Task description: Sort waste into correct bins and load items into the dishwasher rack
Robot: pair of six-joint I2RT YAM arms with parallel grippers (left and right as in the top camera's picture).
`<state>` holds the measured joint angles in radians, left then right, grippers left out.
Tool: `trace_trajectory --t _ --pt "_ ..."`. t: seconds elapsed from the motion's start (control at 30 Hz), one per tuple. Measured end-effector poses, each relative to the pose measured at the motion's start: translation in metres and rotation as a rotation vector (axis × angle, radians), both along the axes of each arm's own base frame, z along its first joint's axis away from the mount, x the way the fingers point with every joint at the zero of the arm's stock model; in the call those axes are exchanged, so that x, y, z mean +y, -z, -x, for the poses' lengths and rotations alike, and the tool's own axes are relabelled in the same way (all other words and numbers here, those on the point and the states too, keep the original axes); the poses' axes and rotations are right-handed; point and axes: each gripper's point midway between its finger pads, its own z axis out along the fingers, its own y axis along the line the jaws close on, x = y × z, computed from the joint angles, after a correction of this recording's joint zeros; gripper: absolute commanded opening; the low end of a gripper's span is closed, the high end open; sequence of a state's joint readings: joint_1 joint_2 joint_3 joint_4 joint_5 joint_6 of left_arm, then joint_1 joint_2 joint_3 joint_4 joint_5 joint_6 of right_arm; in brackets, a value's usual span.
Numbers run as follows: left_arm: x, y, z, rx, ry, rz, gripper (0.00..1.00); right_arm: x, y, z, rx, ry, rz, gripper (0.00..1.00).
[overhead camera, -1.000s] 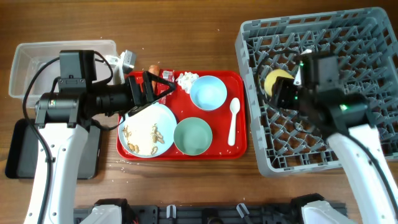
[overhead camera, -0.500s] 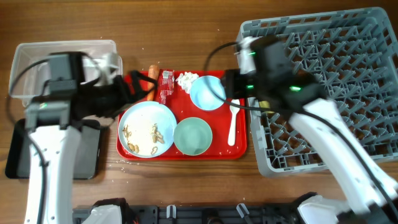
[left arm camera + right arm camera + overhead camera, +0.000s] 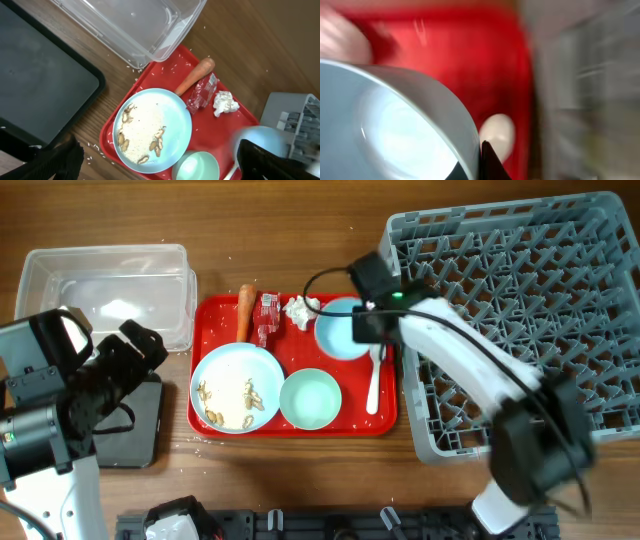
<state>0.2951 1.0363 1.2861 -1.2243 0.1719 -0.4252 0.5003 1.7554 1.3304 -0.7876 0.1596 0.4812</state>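
Right gripper (image 3: 364,327) at pale blue bowl (image 3: 338,336) rim, likely pinching it for the dishwasher rack (image 3: 530,300), closure unclear; left gripper (image 3: 162,159) spread wide, empty.

Serving tray (image 3: 356,394) between tub (image 3: 110,280) and rack (image 3: 560,300)
Carrot (image 3: 245,313), wrapper (image 3: 267,315), tissue (image 3: 299,310) lie on it, behind the plate (image 3: 237,388).

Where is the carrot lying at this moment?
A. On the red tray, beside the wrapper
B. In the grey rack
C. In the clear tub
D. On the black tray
A: the overhead view shows the carrot lying on the red tray, right beside the wrapper and just above the plate.
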Motion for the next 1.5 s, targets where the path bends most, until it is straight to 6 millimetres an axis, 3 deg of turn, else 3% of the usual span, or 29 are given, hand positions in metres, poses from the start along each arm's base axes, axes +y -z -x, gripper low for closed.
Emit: trace_trajectory --t 0.03,0.07,0.13,0.2,0.23,0.3,0.33,0.37,0.43,0.57,0.63,0.67,0.7,0.73,0.77,0.8,0.9,0.93,0.97,1.07,1.1,1.17,1.2,1.23,1.27,1.33,1.37,1.43,1.5 --pt "0.000 0.001 -0.001 0.005 0.000 0.001 1.00 -0.020 -0.064 -0.007 -0.191 0.047 0.025 0.04" --pt "0.001 0.002 -0.001 0.010 -0.001 0.001 1.00 -0.041 -0.101 -0.010 -0.317 0.108 0.076 0.04" --pt "0.001 0.005 -0.002 0.022 -0.002 0.004 1.00 -0.110 -0.183 -0.007 -0.583 0.333 0.227 0.04" --pt "0.001 0.005 -0.003 0.024 -0.002 0.005 1.00 -0.156 -0.198 -0.011 -0.644 0.489 0.345 0.04" --pt "0.001 0.005 -0.003 0.023 -0.002 0.004 1.00 -0.184 -0.191 -0.024 -0.640 0.557 0.426 0.04" --pt "0.001 0.007 -0.002 0.035 -0.002 0.008 1.00 -0.246 -0.146 -0.056 -0.508 0.573 0.662 0.04" --pt "0.001 0.008 -0.001 0.038 -0.002 0.009 1.00 -0.256 -0.139 -0.062 -0.483 0.557 0.706 0.04" --pt "0.000 0.010 0.002 0.054 -0.002 0.013 1.00 -0.282 -0.105 -0.072 -0.363 0.508 0.811 0.04" --pt "0.000 0.010 0.003 0.056 -0.002 0.014 1.00 -0.297 -0.072 -0.075 -0.253 0.465 0.903 0.04" --pt "0.000 0.010 0.003 0.058 -0.002 0.015 1.00 -0.305 -0.066 -0.074 -0.207 0.495 1.043 0.04" --pt "0.000 0.011 0.003 0.060 -0.002 0.015 1.00 -0.296 -0.067 -0.075 -0.196 0.470 1.067 0.05" --pt "-0.001 0.011 0.004 0.061 -0.002 0.016 1.00 -0.283 -0.068 -0.076 -0.193 0.434 1.079 0.05" --pt "-0.001 0.011 0.004 0.062 -0.002 0.016 1.00 -0.258 -0.065 -0.078 -0.191 0.358 1.075 0.05" --pt "-0.001 0.011 0.004 0.062 -0.002 0.016 1.00 -0.241 -0.061 -0.075 -0.175 0.301 1.093 0.17" --pt "-0.001 0.011 0.004 0.061 -0.002 0.016 1.00 -0.233 -0.058 -0.068 -0.160 0.286 1.115 0.40" --pt "-0.001 0.011 0.004 0.062 -0.002 0.016 1.00 -0.229 -0.052 -0.064 -0.133 0.255 1.101 0.50" --pt "-0.001 0.012 0.005 0.067 -0.002 0.017 1.00 -0.195 -0.006 -0.046 -0.023 0.130 0.903 0.65" --pt "-0.001 0.011 0.005 0.066 -0.002 0.017 1.00 -0.190 -0.006 -0.044 -0.023 0.130 0.853 0.67" --pt "-0.001 0.012 0.005 0.067 -0.002 0.017 1.00 -0.183 -0.012 -0.043 -0.043 0.138 0.725 0.68" --pt "-0.001 0.011 0.005 0.066 -0.002 0.017 1.00 -0.133 -0.052 -0.039 -0.159 0.077 0.393 0.66" --pt "-0.001 0.011 0.005 0.066 -0.002 0.017 1.00 -0.107 -0.087 -0.030 -0.240 0.021 0.233 0.64" --pt "-0.001 0.012 0.005 0.067 -0.002 0.017 1.00 -0.076 -0.123 -0.013 -0.310 -0.073 0.069 0.63" --pt "-0.001 0.012 0.005 0.068 -0.002 0.018 1.00 -0.056 -0.134 0.001 -0.315 -0.153 -0.011 0.63" --pt "-0.001 0.012 0.005 0.069 -0.002 0.018 1.00 -0.034 -0.132 0.015 -0.277 -0.236 -0.074 0.63" --pt "-0.001 0.012 0.005 0.069 -0.002 0.018 1.00 -0.003 -0.112 0.036 -0.176 -0.347 -0.133 0.64" --pt "-0.001 0.012 0.006 0.070 -0.002 0.018 1.00 0.020 -0.069 0.063 -0.014 -0.416 -0.160 0.64" --pt "-0.001 0.013 0.006 0.074 -0.002 0.020 1.00 0.031 -0.028 0.084 0.130 -0.444 -0.162 0.63" --pt "-0.002 0.013 0.007 0.079 -0.002 0.021 1.00 0.044 0.020 0.115 0.313 -0.495 -0.173 0.60" --pt "-0.002 0.013 0.008 0.080 -0.002 0.021 1.00 0.057 0.048 0.134 0.417 -0.539 -0.166 0.55"
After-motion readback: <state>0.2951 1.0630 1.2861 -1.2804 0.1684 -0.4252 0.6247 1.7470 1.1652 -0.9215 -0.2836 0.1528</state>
